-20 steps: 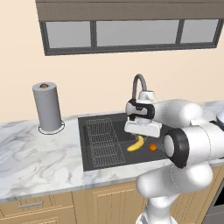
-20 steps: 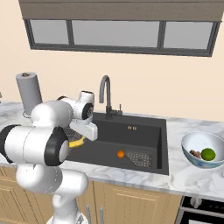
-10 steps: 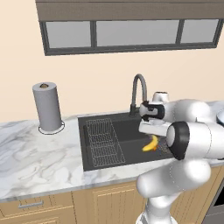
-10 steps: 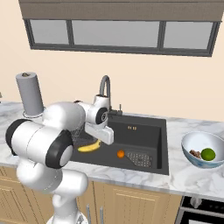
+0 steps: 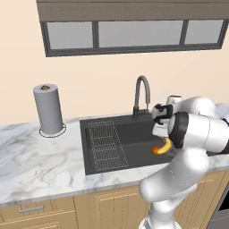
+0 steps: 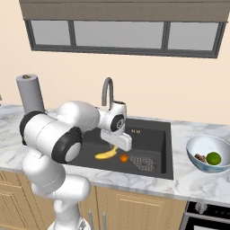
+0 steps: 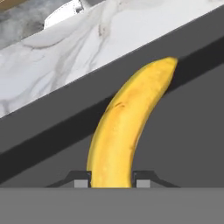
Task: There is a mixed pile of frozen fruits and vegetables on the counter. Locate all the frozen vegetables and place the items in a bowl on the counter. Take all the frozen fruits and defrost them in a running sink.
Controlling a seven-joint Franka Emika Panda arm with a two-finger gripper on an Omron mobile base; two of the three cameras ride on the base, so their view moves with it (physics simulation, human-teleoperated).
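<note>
My gripper (image 7: pixel 113 181) is shut on one end of the yellow banana (image 7: pixel 127 127), which points away from the hand toward the black sink's wall (image 7: pixel 188 131). From the right base view the banana (image 6: pixel 107 154) hangs low in the sink (image 6: pixel 152 134), under the gripper (image 6: pixel 114 149) and just left of the small orange (image 6: pixel 124 157) on the basin floor. The left base view shows the banana (image 5: pixel 164 146) and the orange (image 5: pixel 155 150) beside my forearm. The pale bowl (image 6: pixel 209 152) on the counter (image 6: pixel 184 179) holds the green ball (image 6: pixel 214 157) and the brown lump (image 6: pixel 201 157).
A dark gooseneck faucet (image 5: pixel 142 94) rises behind the basin, close to the hand. A wire rack (image 5: pixel 105 143) lies in the sink's left half and a drain grid (image 6: pixel 143 162) at its right. A paper towel roll (image 5: pixel 48 109) stands on the counter to the left.
The arm has swung right across the sink with the banana in its grip, bringing it from beside the rack to just next to the orange. The orange and bowl stayed put.
</note>
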